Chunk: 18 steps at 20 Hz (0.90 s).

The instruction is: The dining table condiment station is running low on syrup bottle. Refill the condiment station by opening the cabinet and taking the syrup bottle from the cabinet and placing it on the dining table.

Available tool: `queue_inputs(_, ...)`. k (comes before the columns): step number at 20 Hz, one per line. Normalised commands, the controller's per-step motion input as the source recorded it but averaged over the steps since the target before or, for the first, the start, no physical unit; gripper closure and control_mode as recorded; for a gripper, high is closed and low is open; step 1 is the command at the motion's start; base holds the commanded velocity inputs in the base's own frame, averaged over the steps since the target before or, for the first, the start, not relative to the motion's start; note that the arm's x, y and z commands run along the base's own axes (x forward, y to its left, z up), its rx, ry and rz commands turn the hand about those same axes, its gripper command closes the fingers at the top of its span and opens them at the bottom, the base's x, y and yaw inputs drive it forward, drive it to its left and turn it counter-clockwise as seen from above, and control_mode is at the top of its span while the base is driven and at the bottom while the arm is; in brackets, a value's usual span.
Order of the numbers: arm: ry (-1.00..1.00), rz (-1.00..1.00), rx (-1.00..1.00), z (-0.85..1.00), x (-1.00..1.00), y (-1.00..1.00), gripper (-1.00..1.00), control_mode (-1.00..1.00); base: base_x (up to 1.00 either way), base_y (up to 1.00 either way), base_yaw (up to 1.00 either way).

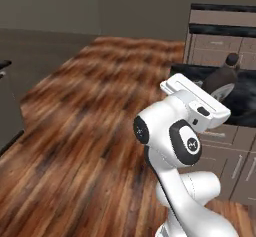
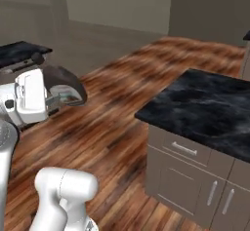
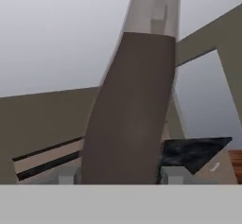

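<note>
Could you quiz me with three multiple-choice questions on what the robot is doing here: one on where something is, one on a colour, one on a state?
1. Where is the syrup bottle?
A. Lying on the floor
B. Between the fingers of the pincer
C. Standing on the black marble counter

2. What colour is the floor?
A. Reddish-brown wood
B. White tile
C. Grey carpet

3. How is the pincer?
A. Wide open, empty
C. Shut on the bottle
B. Folded away

Answers:
1 B, the hand view shows the bottle rising from between the fingertips.
2 A, wood planks show in both base views.
3 C, both fingers flank the bottle's base.
</note>
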Motion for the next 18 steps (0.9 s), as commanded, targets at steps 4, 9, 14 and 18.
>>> queue_inputs(4,0.0,0.0,0.0,0.0,0.0,0.0,1.0,1.0,0.44,-0.29,-0.61)
queue_inputs(9,0.0,0.0,0.0,0.0,0.0,0.0,1.0,1.0,0.55,-0.19,-0.57)
queue_inputs(14,0.0,0.0,0.0,0.0,0.0,0.0,1.0,1.0,0.45,-0.36,-0.47)
queue_inputs(18,0.0,0.0,0.0,0.0,0.0,0.0,1.0,1.0,0.04,-0.27,-0.54)
